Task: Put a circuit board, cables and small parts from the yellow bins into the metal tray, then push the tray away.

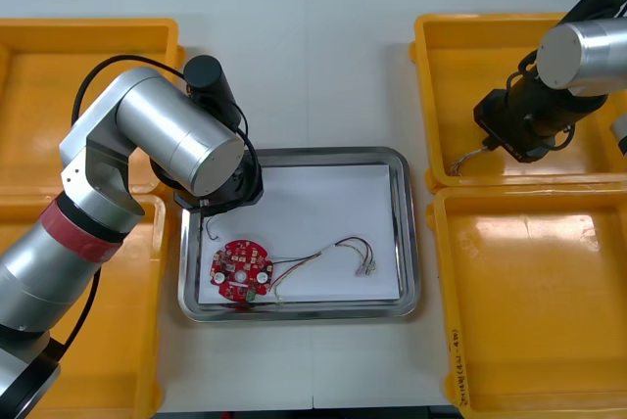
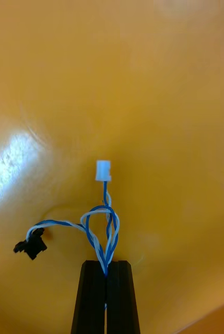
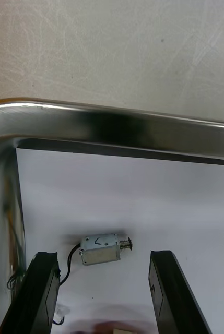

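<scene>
**Held by a thread: the cable carry is where this could slip**

Right gripper point(image 2: 106, 266) is over the far yellow bin point(image 1: 460, 57) on the robot's right. Its fingers point(image 2: 93, 297) are clenched on the twisted blue and white cable point(image 2: 104, 229), and they hold only the very bend of its loop. The white plug points away from the tips and the black plug trails out to one side. The cable is not clear of the bin floor.

That is a thin pinch. A quick swing toward the metal tray point(image 1: 411, 243) could let the loop slide out. The loose black end could also catch on the bin wall or the tray rim and pull the cable free.

Over at the tray, the left gripper point(image 3: 102, 254) hangs low in the corner with its fingers spread wide and released. A small metal part point(image 3: 100, 249) lies on the white lining between them. A careless lift could clip it.

The red circuit board point(image 1: 242, 269) and the red and yellow cable point(image 1: 338, 251) lie nearby in the tray. A cable dropped on top could tangle with those wires, and the two arms could crowd each other over the tray.
</scene>
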